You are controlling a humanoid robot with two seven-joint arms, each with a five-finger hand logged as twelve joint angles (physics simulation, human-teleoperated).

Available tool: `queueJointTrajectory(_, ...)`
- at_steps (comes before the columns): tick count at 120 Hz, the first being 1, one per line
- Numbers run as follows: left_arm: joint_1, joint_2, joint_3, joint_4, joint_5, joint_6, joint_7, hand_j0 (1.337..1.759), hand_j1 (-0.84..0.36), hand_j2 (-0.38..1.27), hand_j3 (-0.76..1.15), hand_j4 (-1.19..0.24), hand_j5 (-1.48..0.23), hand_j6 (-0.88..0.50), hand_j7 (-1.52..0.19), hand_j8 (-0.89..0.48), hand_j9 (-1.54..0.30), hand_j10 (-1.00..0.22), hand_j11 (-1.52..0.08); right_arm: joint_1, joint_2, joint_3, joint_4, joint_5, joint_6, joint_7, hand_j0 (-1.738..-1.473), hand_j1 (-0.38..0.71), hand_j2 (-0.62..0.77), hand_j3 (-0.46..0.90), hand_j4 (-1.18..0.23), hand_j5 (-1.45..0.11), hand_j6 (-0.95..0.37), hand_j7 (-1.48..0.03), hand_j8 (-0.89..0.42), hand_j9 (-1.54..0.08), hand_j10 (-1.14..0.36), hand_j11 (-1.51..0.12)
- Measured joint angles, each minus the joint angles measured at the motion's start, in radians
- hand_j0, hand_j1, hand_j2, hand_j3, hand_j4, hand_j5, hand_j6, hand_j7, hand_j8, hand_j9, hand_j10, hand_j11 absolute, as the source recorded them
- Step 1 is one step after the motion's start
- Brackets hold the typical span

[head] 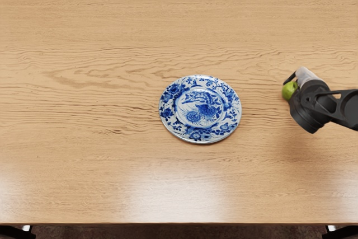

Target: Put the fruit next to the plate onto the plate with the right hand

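Green fruit [288, 90], partly hidden, well right of flat-lying blue-white patterned plate [168, 110].

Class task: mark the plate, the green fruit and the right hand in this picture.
Plate [200, 109], head view, its bare patterned middle.
Fruit [288, 90], head view, its visible green side.
Right hand [311, 106], head view, its dark middle.
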Motion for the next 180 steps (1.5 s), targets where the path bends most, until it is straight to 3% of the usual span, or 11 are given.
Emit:
queueJointTrajectory(38, 0.000, 0.000, 0.000, 0.000, 0.000, 0.000, 0.000, 1.658, 0.06, 0.05, 0.00, -0.24, -0.32, -0.24, -0.32, -0.24, -0.32, -0.24, -0.32, 0.057, -0.048, 0.008, 0.027, 0.032, 0.013, 0.000, -1.653, 0.26, 0.16, 0.00, -0.62, -0.84, -0.49, -0.82, -0.52, -0.84, -0.62, -0.84)
queueJointTrajectory(59, 0.001, 0.000, 0.000, 0.000, 0.000, 0.000, 0.000, 1.658, 0.06, 0.05, 0.00, -0.24, -0.32, -0.24, -0.32, -0.24, -0.32, -0.24, -0.32, 0.115, -0.133, 0.090, 0.134, 0.082, 0.119, 0.000, -1.654, 0.27, 0.14, 0.00, -0.60, -0.87, -0.48, -0.85, -0.50, -0.87, -0.64, -0.87)
queueJointTrajectory(98, 0.000, 0.000, 0.000, 0.000, 0.000, 0.000, 0.000, 1.658, 0.06, 0.05, 0.00, -0.24, -0.32, -0.24, -0.32, -0.24, -0.32, -0.24, -0.32, 0.129, -0.241, 0.360, 0.359, 0.191, 0.311, -0.002, -1.651, 0.27, 0.15, 0.00, -0.55, -0.98, -0.43, -0.94, -0.45, -0.95, -0.71, -0.95)
queueJointTrajectory(136, 0.001, 0.000, 0.000, 0.000, 0.000, 0.000, 0.000, 1.658, 0.06, 0.05, 0.00, -0.24, -0.32, -0.24, -0.32, -0.24, -0.32, -0.24, -0.32, 0.165, -0.214, 0.452, 0.494, 0.268, 0.345, -0.003, -1.650, 0.28, 0.15, 0.00, -0.51, -1.05, -0.39, -0.99, -0.42, -1.01, -0.75, -1.00)
queueJointTrajectory(155, 0.001, 0.000, 0.000, 0.000, 0.000, 0.000, 0.000, 1.658, 0.06, 0.05, 0.00, -0.24, -0.32, -0.24, -0.32, -0.24, -0.32, -0.24, -0.32, 0.155, -0.147, 0.455, 0.510, 0.273, 0.338, -0.002, -1.650, 0.27, 0.13, 0.00, -0.50, -1.08, -0.39, -1.00, -0.41, -1.03, -0.75, -1.03)
queueJointTrajectory(180, 0.000, 0.000, 0.000, 0.000, 0.000, 0.000, 0.000, 1.658, 0.06, 0.05, 0.00, -0.24, -0.32, -0.24, -0.32, -0.24, -0.32, -0.24, -0.32, 0.093, -0.132, 0.450, 0.496, 0.245, 0.357, -0.003, -1.650, 0.27, 0.14, 0.00, -0.50, -1.09, -0.38, -1.01, -0.41, -1.04, -0.76, -1.03)
